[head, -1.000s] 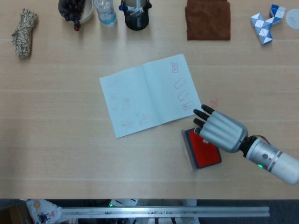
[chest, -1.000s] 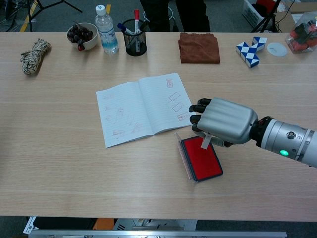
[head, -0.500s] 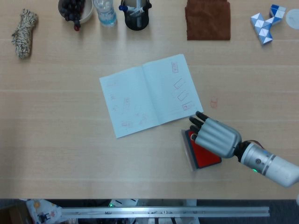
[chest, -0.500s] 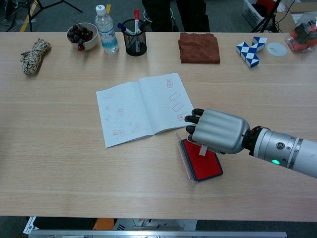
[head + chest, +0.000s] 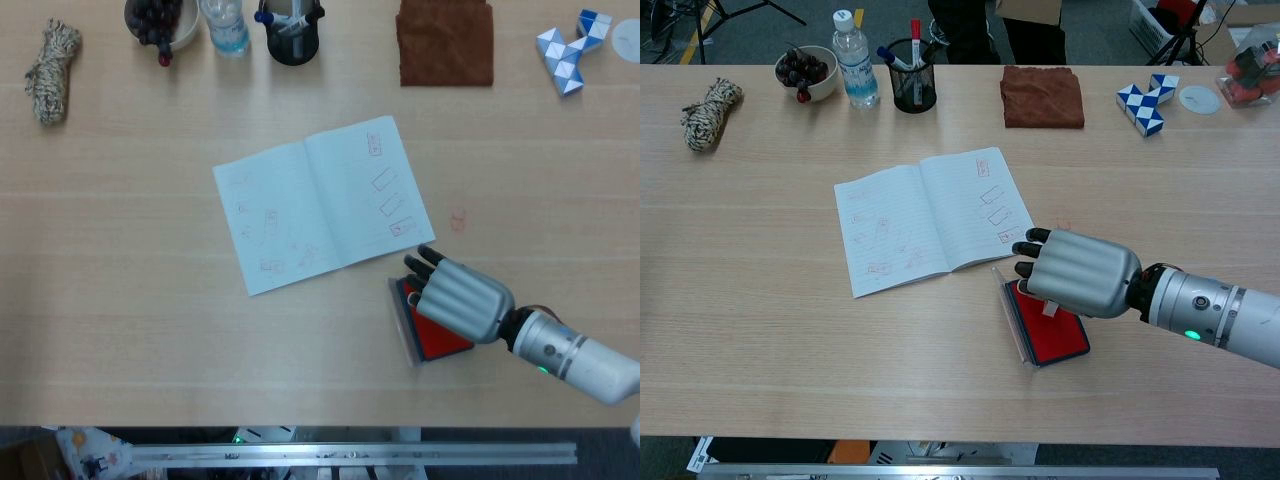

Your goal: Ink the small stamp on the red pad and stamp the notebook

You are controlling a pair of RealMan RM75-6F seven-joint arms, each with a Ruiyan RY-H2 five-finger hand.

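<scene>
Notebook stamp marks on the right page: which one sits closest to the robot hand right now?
The lowest mark on the notebook's right page, near its bottom outer corner. It lies just beside the right robot hand's dark fingertips; the others sit higher up the page.

Pale wooden table (image 5: pixel 760 330) under open notebook (image 5: pixel 930 220), red pad (image 5: pixel 1045 325), brown cloth (image 5: pixel 1042 97), rope bundle (image 5: pixel 710 113).

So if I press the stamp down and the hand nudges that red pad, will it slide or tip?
The red pad looks flat and low, so tipping seems unlikely. Its open lid stands on edge, so it could flap. On the smooth table it may slide; the right hand should press straight down.
</scene>
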